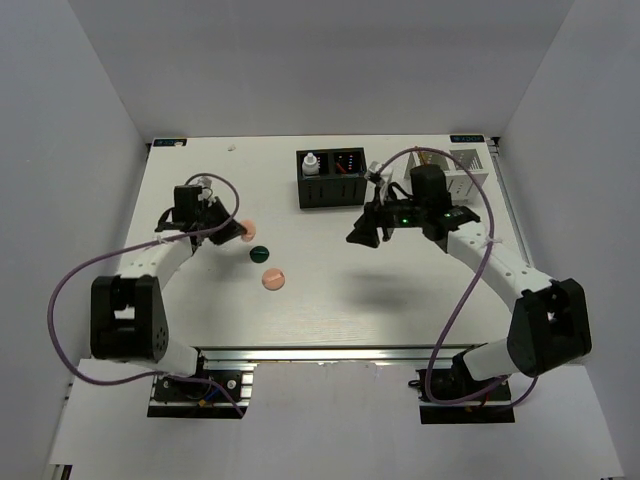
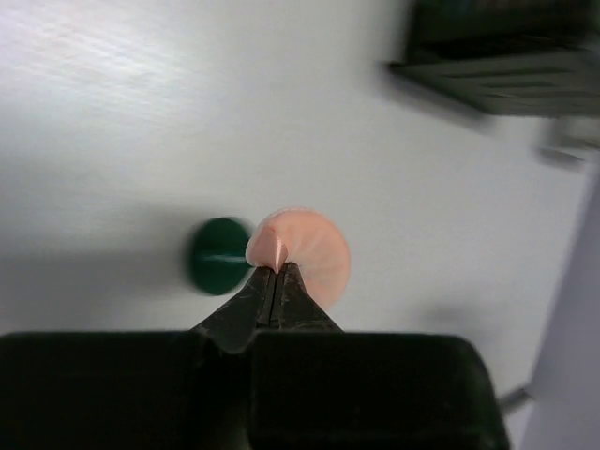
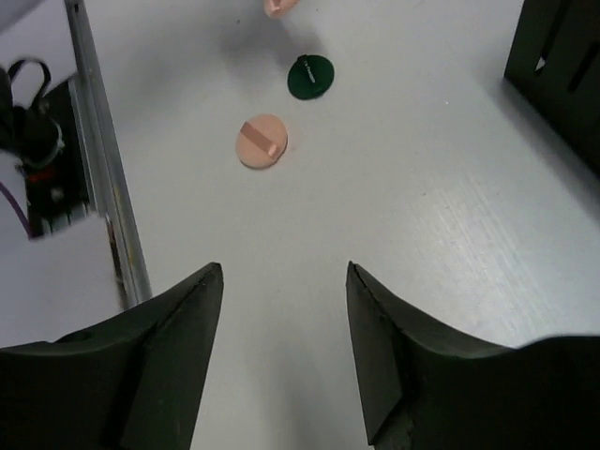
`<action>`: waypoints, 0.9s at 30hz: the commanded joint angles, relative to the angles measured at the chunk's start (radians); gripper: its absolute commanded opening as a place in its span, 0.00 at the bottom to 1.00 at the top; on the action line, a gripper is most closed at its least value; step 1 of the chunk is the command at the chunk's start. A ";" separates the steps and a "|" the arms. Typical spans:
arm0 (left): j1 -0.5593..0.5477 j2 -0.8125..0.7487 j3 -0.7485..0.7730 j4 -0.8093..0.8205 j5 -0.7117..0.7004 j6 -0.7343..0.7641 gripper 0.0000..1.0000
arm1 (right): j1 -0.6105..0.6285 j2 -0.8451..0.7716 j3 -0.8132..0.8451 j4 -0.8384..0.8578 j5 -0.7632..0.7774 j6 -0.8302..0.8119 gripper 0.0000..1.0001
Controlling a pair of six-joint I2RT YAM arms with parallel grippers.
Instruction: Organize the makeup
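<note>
One pink disc [image 2: 319, 255] sits pinched in the closed left tool [image 2: 275, 271]; right tool [image 3: 285, 319] gapes.

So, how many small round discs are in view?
3. One pink disc is pinched by the left gripper; the dark green disc lies beside it; a second pink disc lies closer to the robot. Others may hide inside the black box.

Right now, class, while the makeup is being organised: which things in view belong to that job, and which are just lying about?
Belong to the job:
- gripped pink disc, pinched in the left gripper
- loose pink disc
- dark green disc
- white bottle
- pencils
- black box
- white slotted box

Just lying about:
- purple cable
</note>
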 commanded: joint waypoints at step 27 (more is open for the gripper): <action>-0.443 0.027 0.130 0.462 0.128 -0.308 0.01 | 0.116 0.223 0.176 0.267 0.260 0.822 0.59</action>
